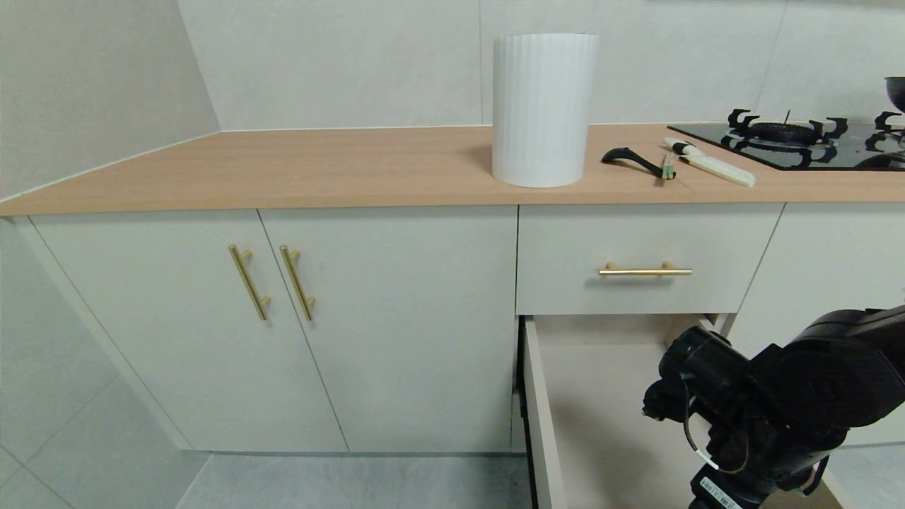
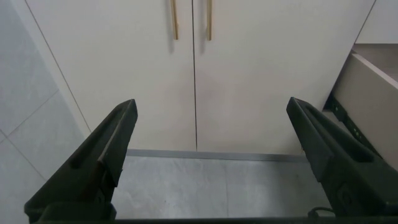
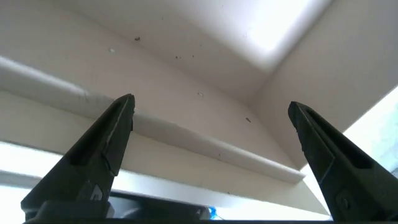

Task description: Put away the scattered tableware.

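The wooden countertop (image 1: pixel 318 166) is seen running from the far left wall to the right, over a pair of pale cabinet doors (image 1: pixel 283 332) with gold bar handles. To their right a shut drawer (image 1: pixel 636 240) is seen. Beneath it the bottom drawer (image 1: pixel 541 410) is pulled out towards the near side, with bare board showing inside.

The right arm (image 1: pixel 792 403) is held low at the near right. It is bent over the bottom drawer, with its wrist turned down and inward towards the cavity. The right gripper (image 3: pixel 208 106) is pointed at pale inner panels that meet at a corner. Its fingers are spread wide, and nothing is held between them.

On the counter a tall white ribbed container (image 1: pixel 543 109) is stood upright. A black hob (image 1: pixel 799 145) is set in at the far right.

The tableware is left between those two, up on the counter and well apart from the right arm. A white-handled knife (image 1: pixel 710 164) is laid nearest the hob, and a black spoon (image 1: pixel 629 158) just right of the container. A slim utensil (image 1: pixel 667 166), too small to make out, is laid between them.

The left gripper (image 2: pixel 211 109) is held low and aimed at the cabinet doors just above the tiled floor (image 2: pixel 186 186). Its fingers are also parted wide and nothing is gripped.
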